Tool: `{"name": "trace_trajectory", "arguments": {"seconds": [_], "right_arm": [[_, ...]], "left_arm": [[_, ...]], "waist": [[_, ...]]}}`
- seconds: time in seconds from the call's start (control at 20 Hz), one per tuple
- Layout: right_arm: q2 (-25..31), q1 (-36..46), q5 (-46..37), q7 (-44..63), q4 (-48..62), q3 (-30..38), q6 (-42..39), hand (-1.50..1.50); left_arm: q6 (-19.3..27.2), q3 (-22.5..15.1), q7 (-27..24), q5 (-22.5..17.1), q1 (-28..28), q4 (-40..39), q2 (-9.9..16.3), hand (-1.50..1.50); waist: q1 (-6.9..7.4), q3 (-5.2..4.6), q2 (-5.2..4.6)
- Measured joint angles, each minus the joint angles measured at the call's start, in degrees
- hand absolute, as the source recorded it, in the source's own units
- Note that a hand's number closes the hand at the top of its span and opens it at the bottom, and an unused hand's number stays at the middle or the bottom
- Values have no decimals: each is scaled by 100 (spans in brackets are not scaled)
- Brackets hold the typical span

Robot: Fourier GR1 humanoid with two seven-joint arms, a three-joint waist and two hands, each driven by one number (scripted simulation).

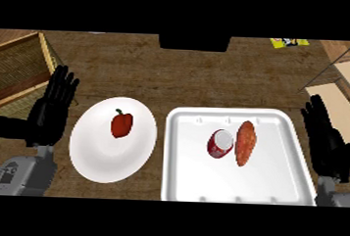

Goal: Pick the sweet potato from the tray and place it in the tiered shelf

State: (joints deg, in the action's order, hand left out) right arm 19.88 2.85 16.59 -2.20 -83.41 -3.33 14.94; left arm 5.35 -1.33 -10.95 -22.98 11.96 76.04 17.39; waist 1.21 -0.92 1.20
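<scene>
Nothing is grasped yet. The sweet potato [245, 143] lies on the white tray [277, 182], touching a red can [219, 143] at its 9 o'clock. The right hand [326, 140], fingers straight, rests at 3 o'clock; it must reach in, then carry toward the tiered shelf [346, 79] at 1 o'clock.

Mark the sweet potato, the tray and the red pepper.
sweet potato [245, 143], head view, middle of its body.
tray [284, 187], head view, bare floor near the right corner.
red pepper [121, 125], head view, centre of its flesh.
</scene>
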Motion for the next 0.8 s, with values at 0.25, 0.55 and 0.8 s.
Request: {"name": "trace_trajectory", "arguments": {"seconds": [0.25,0.55,0.8], "right_arm": [[-361,715,-818,116,96,-223,1041,150],[-270,656,-2277,600,894,-58,3057,-150],[-1210,877,-3503,1159,1326,-698,4296,-150]], "left_arm": [[52,-27,282,327,-363,11,407,0],[36,-110,441,592,-516,153,767,0],[-73,-187,713,600,-614,269,896,0]], "waist": [[55,72,-83],[26,95,-141],[65,120,-94]]}}
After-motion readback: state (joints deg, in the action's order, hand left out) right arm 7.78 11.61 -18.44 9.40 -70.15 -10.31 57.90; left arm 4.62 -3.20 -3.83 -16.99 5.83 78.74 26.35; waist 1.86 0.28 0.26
